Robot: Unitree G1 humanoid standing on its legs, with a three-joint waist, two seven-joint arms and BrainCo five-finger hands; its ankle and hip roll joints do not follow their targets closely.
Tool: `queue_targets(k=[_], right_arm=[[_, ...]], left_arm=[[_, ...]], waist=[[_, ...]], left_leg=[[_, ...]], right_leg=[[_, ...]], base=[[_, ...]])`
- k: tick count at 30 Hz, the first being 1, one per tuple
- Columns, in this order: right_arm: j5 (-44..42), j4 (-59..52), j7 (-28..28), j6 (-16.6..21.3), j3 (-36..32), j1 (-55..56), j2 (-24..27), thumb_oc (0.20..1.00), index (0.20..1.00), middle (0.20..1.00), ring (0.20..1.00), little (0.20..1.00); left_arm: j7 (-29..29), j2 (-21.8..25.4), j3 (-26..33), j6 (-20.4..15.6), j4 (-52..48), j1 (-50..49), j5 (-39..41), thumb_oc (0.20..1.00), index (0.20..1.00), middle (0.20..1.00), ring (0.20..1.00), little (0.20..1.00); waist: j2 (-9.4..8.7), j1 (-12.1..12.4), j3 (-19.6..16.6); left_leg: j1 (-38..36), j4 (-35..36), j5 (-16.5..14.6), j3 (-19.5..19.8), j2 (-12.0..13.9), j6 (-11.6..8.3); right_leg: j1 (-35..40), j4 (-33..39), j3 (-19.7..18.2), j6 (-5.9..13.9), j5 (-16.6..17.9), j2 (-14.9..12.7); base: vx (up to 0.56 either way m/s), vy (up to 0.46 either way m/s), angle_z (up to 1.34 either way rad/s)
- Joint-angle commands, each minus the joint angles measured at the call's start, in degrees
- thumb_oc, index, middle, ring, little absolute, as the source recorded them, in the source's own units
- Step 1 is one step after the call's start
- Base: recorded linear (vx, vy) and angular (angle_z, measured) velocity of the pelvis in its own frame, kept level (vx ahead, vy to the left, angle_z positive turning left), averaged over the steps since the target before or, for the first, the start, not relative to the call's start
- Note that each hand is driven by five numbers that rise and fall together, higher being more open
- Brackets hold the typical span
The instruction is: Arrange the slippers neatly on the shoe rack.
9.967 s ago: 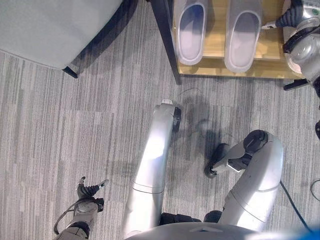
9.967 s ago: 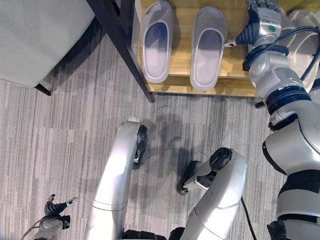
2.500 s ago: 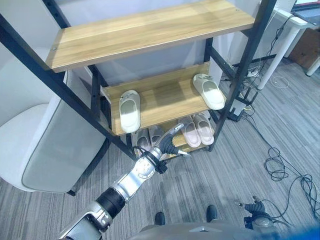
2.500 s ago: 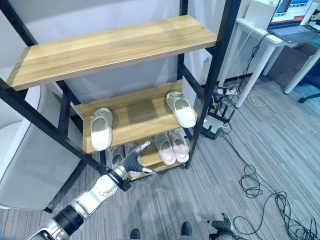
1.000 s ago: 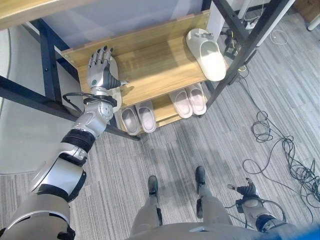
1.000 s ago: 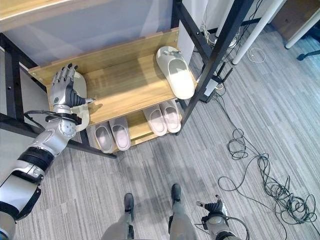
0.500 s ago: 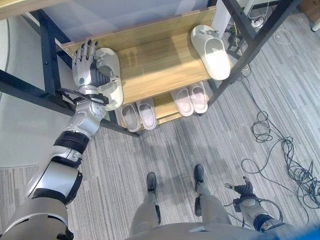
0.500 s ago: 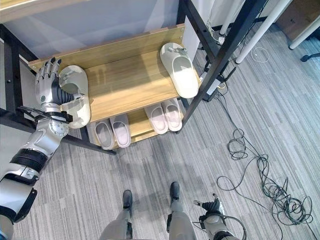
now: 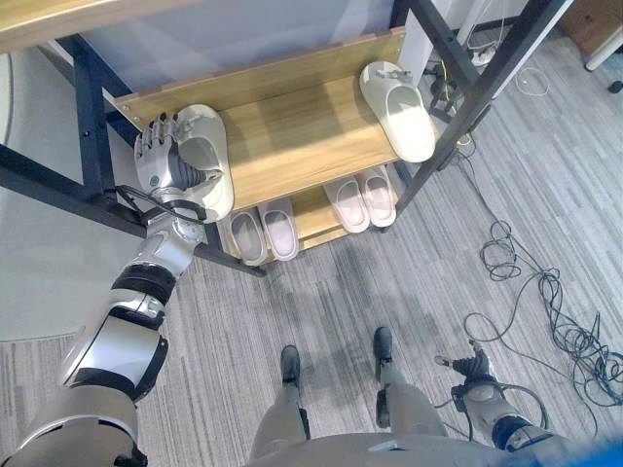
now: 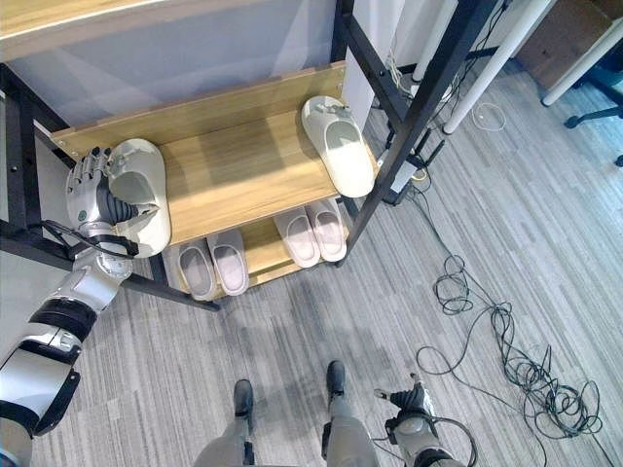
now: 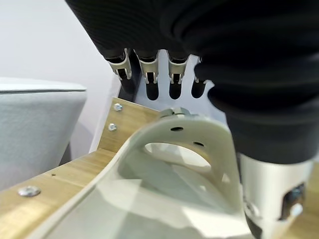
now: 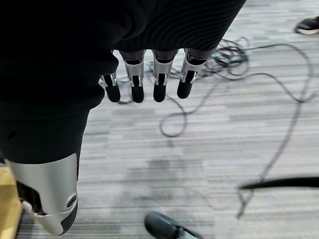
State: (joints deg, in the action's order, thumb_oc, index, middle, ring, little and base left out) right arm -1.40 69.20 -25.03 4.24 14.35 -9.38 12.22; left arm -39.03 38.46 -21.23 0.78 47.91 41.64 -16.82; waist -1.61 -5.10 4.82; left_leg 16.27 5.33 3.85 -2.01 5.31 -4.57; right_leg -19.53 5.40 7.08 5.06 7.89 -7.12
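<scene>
2 pale slippers on middle shelf, well apart: left slipper at left end, right slipper at right end. Left hand fingers extended beside left slipper's strap. Looks light, bendy foam; strap good hold. Right hand hangs idle, fingers relaxed.

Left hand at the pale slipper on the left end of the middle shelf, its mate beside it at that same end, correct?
Not quite. The left hand is at the pale slipper on the middle shelf, but its mate lies at the far right end, as the left eye view shows.
</scene>
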Motion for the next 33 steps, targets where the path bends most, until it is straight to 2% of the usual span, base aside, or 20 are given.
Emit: queue_targets(k=[1, 4, 12, 22, 33], right_arm=[[0.27, 1.4, -1.3, 0.33, -0.59, -0.17, 0.0, 1.0, 1.0, 1.0, 1.0, 1.0], [-0.15, 1.91, -1.25, 0.21, -0.4, -0.22, -0.37, 1.0, 1.0, 1.0, 1.0, 1.0], [-0.52, 2.58, -1.48, 0.29, 0.12, -0.76, -0.38, 1.0, 1.0, 1.0, 1.0, 1.0], [-0.9, 2.57, -1.83, 0.22, 0.14, -1.15, -0.44, 1.0, 1.0, 1.0, 1.0, 1.0], [-0.65, 3.03, -2.37, -0.23, 2.03, -2.73, -0.7, 1.0, 1.0, 1.0, 1.0, 1.0]], left_arm=[[-2.12, 1.39, 2.75, -1.5, 4.3, 2.9, 3.6, 1.0, 1.0, 1.0, 1.0, 1.0], [-2.32, -0.53, 3.31, -2.12, 6.57, 3.53, 6.99, 1.0, 1.0, 1.0, 1.0, 1.0], [-2.62, -1.74, 1.89, -1.74, 10.73, 6.22, 7.89, 1.0, 1.0, 1.0, 1.0, 1.0], [-4.38, -2.25, 2.97, -1.88, 8.92, 7.03, 9.12, 1.0, 1.0, 1.0, 1.0, 1.0], [-2.75, -5.12, 2.17, -1.63, 19.6, 13.25, 15.33, 1.0, 1.0, 1.0, 1.0, 1.0]], waist=[[0.25, 1.77, 0.78], [0.06, 1.55, 0.41], [0.02, 1.28, 0.06], [0.08, 1.38, 0.27], [0.19, 0.77, -0.07]], left_leg=[[0.76, -0.33, -2.01, -0.47, -0.03, -0.8], [0.69, -0.33, -2.02, -0.51, -0.07, -0.79], [0.58, -0.33, -2.21, -0.96, -0.1, -0.77], [0.89, -0.33, -2.14, -0.97, -0.33, -0.61], [1.36, -0.33, -2.13, -1.12, -0.36, -0.65]], right_leg=[[4.18, -0.4, 3.69, 6.64, -3.02, -4.03], [4.11, -0.4, 3.71, 6.59, -3.01, -3.92], [3.85, -0.4, 3.65, 6.76, -2.77, -4.07], [3.47, -0.4, 3.76, 6.75, -2.49, -4.31], [2.55, -0.4, 3.59, 6.9, -2.08, -4.28]], base=[[0.0, 0.0, 0.0], [0.0, 0.0, 0.0], [0.0, 0.0, 0.0], [0.0, 0.0, 0.0], [0.0, 0.0, 0.0]])
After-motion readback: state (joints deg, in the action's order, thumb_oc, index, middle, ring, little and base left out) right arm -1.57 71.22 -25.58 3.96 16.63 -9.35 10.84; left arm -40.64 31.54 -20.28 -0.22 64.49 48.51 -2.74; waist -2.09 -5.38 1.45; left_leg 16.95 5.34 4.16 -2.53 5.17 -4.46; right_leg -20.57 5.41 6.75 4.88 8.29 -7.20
